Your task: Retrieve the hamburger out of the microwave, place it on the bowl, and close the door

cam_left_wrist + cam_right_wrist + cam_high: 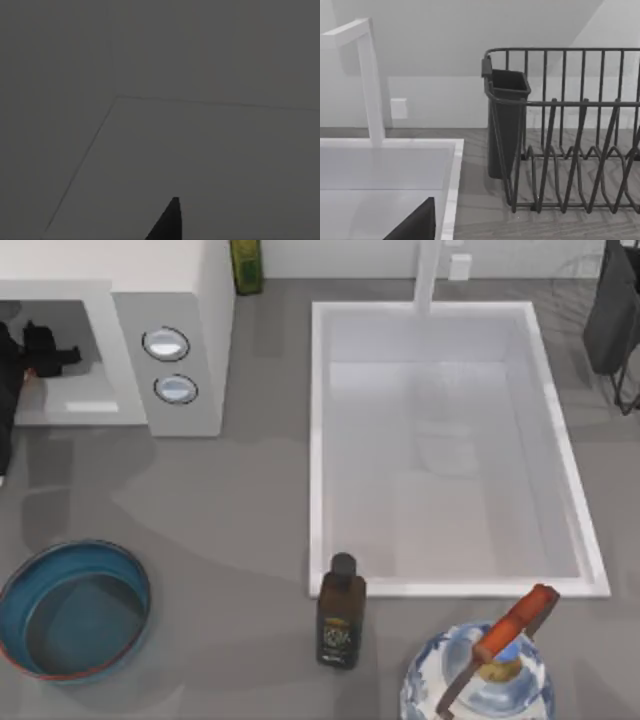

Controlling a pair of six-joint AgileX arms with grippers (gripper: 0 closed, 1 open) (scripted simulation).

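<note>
The white microwave (190, 300) stands at the back left with its two knobs (166, 343) facing the front, and its cavity is open. My left gripper (42, 348) reaches into that cavity from the left edge. The left wrist view shows the grey inner walls and one dark fingertip (169, 222). The hamburger is hidden. The door is out of view. The blue bowl (22, 585) sits at the front left, with nothing in it. My right arm is parked off the front right, and one of its fingertips (417, 225) shows over the sink's rim.
A white sink (315, 440) with a faucet (428, 275) takes up the middle and right. A dark bottle (341, 612) and a blue-and-white pot with a red handle (515, 625) stand at the front. A green bottle (246, 265) is to the right of the microwave. A dark dish rack (570, 130) stands at the back right.
</note>
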